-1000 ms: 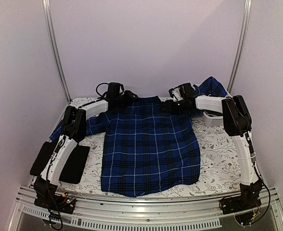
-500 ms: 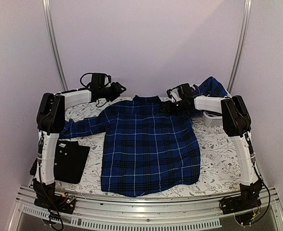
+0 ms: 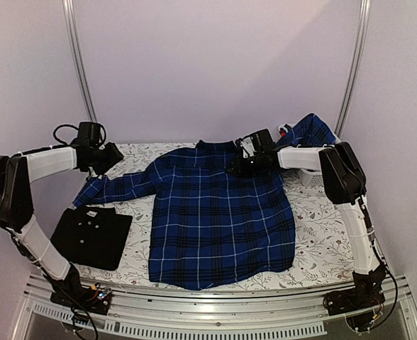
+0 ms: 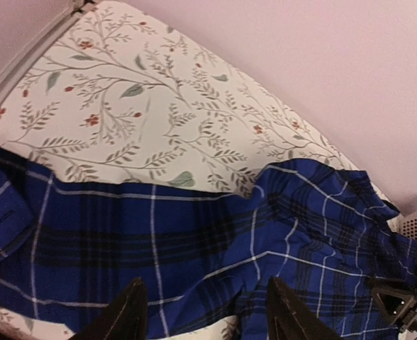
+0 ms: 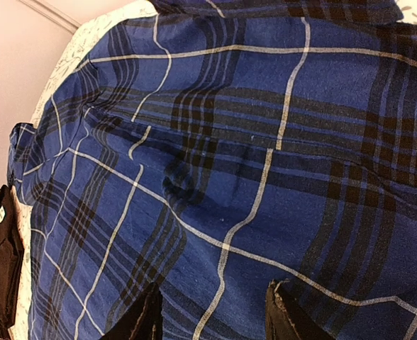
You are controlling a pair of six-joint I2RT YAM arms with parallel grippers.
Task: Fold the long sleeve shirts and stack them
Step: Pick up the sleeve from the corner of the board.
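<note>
Plaid shirt (image 3: 219, 219), centre: blue ground, black bands, thin white lines. Black shirt (image 3: 95, 234), near left: plain black, small white buttons. Tabletop (image 3: 322, 241): white cover printed with green leaf sprigs and red berries. Basket (image 3: 309, 175), far right: white.

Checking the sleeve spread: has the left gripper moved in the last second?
Yes. In the top view the left gripper has swung left, away from the collar of the plaid shirt and toward the left metal post.

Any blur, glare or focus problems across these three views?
Top external: even soft light, no glare, black shirt nearly featureless. Left wrist: plaid shirt slightly soft, left tool's fingers dark silhouettes. Right wrist: plaid weave sharp, right tool's fingers dark but fairly crisp.
</note>
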